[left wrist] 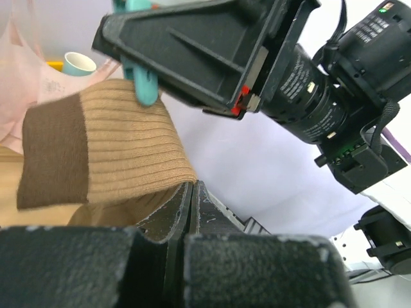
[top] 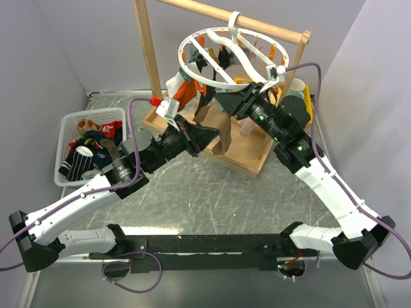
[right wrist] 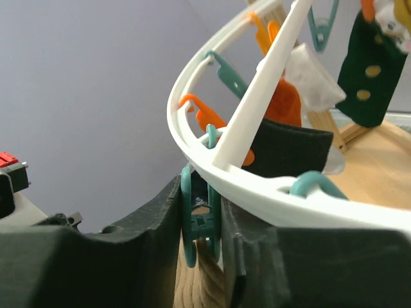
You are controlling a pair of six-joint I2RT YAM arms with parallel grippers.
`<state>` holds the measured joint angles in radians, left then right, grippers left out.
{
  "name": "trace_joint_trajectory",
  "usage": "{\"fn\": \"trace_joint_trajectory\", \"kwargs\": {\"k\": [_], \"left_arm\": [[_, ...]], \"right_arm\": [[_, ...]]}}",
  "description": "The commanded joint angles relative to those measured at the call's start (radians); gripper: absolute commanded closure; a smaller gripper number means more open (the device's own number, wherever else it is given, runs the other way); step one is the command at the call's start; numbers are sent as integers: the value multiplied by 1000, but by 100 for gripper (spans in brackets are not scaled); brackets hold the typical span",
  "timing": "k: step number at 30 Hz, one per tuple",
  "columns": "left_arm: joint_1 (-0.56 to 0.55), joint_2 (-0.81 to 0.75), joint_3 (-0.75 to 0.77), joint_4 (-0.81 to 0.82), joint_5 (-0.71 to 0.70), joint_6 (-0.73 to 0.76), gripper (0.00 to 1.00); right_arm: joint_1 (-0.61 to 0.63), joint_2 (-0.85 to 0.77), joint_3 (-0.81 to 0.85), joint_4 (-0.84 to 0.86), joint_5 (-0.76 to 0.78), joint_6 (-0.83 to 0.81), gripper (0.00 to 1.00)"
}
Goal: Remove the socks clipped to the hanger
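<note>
The white ring hanger [top: 184, 59] [right wrist: 192, 144] hangs from the wooden rack with several socks clipped under it. My right gripper [top: 226, 102] [right wrist: 202, 199] reaches up under the ring's near rim. It is shut on a teal clothespin [right wrist: 200, 218], whose lower end holds a tan and brown sock [left wrist: 96, 147] [top: 225, 144]. My left gripper [top: 212, 136] [left wrist: 191, 186] is lower and to the left. Its jaws are pressed together, and the lower corner of that sock meets their tips. A dark green sock [right wrist: 369, 77] and a black sock [right wrist: 292, 151] hang further round the ring.
A white mesh basket [top: 66, 128] with several socks in it stands at the left. The wooden rack's base [top: 247, 154] and upright post [top: 146, 45] are behind the grippers. A teal cup [left wrist: 78, 63] stands at the back. The two arms are close together under the ring.
</note>
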<state>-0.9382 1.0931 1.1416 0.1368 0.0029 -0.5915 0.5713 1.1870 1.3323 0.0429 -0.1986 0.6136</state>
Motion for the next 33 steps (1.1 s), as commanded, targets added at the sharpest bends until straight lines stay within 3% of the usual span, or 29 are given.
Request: {"fn": "trace_joint_trajectory", "kwargs": {"k": [1,8,10,13,18,24,25,28,33], "left_arm": [[-19,-12,-8,0,25,-14,99],[-19,-64,-72,-97,87,7,99],[-19,-65,-53,-215,80,25,99],[-19,-50,28,-491,-64,45,99],[-19,-59,102,-712,-307,58,99],[41,-81,187,-879,-552,74,99],[83,-76,199,-899,-585,82,99],[192,-68,227,-950,-618,122,99],[375,-39,242,-993,-705,180,99]], "right_arm": [[-5,-89,-31,34,74,-87,77],[-10,-130,-35,-18,100,-144,78],[-16,-141,-42,-29,116,-161,78],[-25,-161,-50,-64,145,-182,78],[-34,-194,-65,-95,194,-210,76],[-37,-216,-65,-147,298,-204,50],[-39,-225,-65,-159,307,-198,38],[-42,-245,-73,-170,346,-201,22],[-42,-279,-79,-201,379,-218,18]]}}
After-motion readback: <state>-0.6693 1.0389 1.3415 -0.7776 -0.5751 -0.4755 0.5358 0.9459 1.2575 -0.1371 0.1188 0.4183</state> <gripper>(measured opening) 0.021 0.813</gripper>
